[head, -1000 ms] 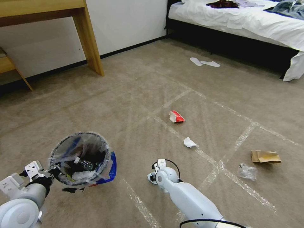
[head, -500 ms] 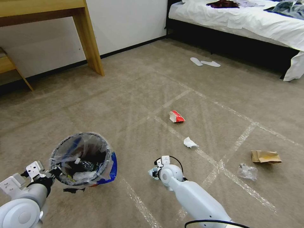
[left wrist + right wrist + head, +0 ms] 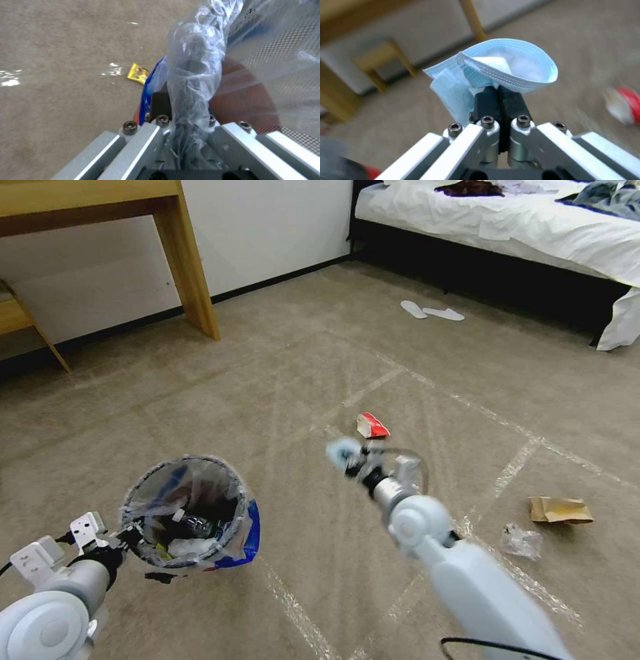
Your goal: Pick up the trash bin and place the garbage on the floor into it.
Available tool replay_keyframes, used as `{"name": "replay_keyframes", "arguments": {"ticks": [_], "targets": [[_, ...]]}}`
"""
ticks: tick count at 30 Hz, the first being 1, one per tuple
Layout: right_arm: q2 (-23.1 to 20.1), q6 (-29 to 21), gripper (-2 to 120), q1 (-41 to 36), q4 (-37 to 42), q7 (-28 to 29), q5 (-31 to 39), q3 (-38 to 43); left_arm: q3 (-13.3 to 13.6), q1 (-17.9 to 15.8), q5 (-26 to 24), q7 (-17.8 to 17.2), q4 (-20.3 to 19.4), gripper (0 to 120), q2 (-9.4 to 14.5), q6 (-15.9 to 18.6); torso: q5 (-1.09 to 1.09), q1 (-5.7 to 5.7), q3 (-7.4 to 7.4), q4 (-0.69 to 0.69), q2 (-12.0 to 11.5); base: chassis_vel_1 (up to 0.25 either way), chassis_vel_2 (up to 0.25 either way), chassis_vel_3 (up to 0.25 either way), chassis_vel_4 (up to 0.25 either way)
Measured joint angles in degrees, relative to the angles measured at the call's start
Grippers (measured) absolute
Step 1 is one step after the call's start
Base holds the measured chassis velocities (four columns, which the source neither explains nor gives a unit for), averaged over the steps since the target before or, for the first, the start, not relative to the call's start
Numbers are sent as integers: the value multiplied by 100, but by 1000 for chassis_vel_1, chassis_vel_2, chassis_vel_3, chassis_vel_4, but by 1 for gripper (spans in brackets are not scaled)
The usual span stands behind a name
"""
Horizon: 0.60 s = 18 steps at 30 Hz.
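- Your left gripper (image 3: 127, 537) is pinched tight on the rim of the trash bin (image 3: 190, 513). It holds the bin up off the floor (image 3: 280, 367), low on your left side.
- In the left wrist view, the left gripper's (image 3: 181, 110) black pads squeeze a bunched fold of the bin's (image 3: 253, 82) clear plastic liner.
- The bin has white tissue and other bits inside. You can see the blue patch on the side nearest your right arm.
- Your right gripper (image 3: 357, 457) is up in the air, to the right of the bin and near the red-white carton (image 3: 371, 425).
- In the right wrist view, the right gripper (image 3: 498, 96) is squeezed shut on a blue mask (image 3: 493, 72).
- More garbage lies on the floor: the carton in the middle, and a brown paper bag (image 3: 559, 509) with a clear wrapper (image 3: 521, 541) just beside it on your right.
- A yellow wrapper (image 3: 138, 73) lies on the carpet near the bin in the left wrist view.
- Two white slippers (image 3: 431, 311) lie well away, near the bed (image 3: 533, 227).
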Motion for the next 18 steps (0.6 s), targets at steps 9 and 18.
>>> {"name": "replay_keyframes", "arguments": {"ticks": [9, 18], "targets": [[-340, 682, 0, 622, 541, -807, 374, -509, 153, -145, -189, -5, 121, 1, 146, 79, 1, 0, 1, 1, 0, 0, 0, 0, 0], [-820, 755, 0, 1720, 1117, -1096, 829, -1467, 279, -277, -379, -92, 282, 1, 245, 116, 1, 0, 0, 2, 0, 0, 0, 0, 0]]}}
